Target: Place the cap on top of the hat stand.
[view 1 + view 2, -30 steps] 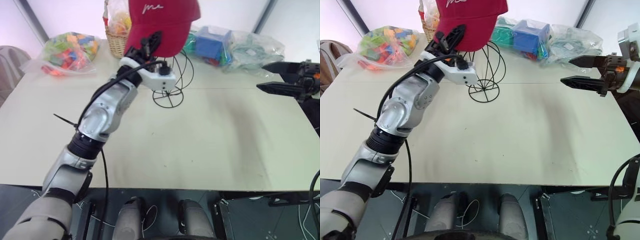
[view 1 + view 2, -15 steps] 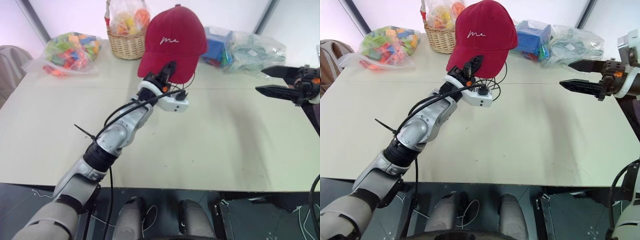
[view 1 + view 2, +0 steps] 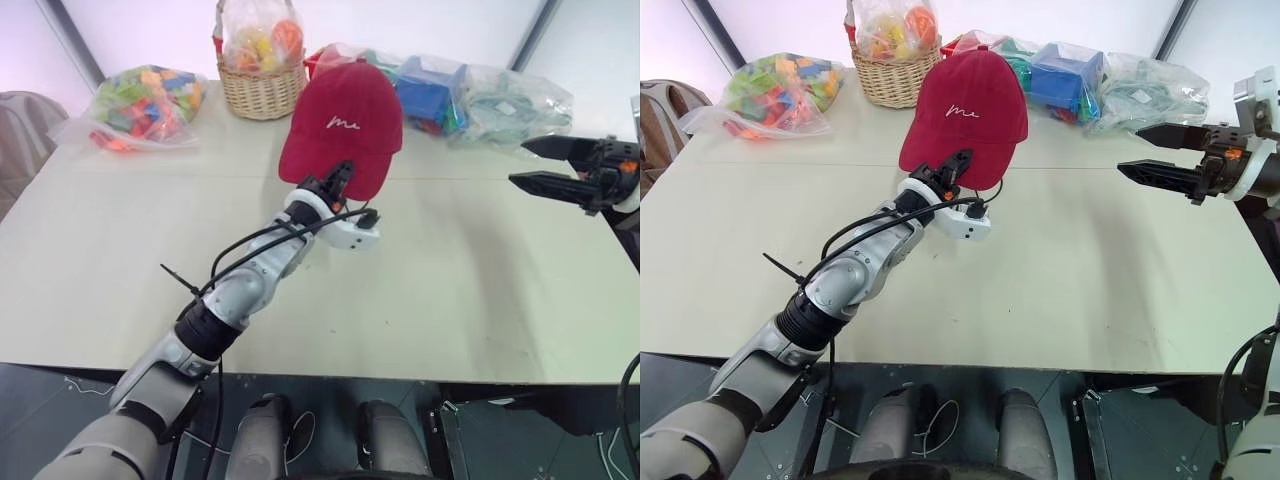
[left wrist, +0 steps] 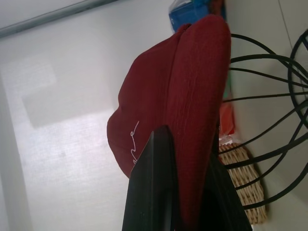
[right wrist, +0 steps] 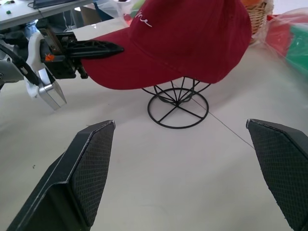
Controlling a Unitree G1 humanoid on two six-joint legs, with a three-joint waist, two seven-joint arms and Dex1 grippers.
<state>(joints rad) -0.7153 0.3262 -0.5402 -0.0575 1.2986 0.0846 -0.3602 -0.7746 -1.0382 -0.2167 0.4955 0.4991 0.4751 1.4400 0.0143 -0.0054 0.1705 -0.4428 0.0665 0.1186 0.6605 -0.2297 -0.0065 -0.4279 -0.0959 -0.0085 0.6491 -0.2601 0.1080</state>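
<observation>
We see broad bare table [image 3: 450,290] in front of the hat stand [image 5: 178,103] and toward the right. Behind it, the wicker basket [image 3: 262,92] and toy bags [image 3: 145,100] crowd the far edge.

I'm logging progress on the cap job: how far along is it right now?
Nearly done. The dark red cap already sits over the black wire hat stand, whose base shows beneath it. In hand: the left gripper is shut on the cap's brim. Left to do: release the brim and draw the arm away. The right gripper hangs open off to the side, apart from both.
</observation>
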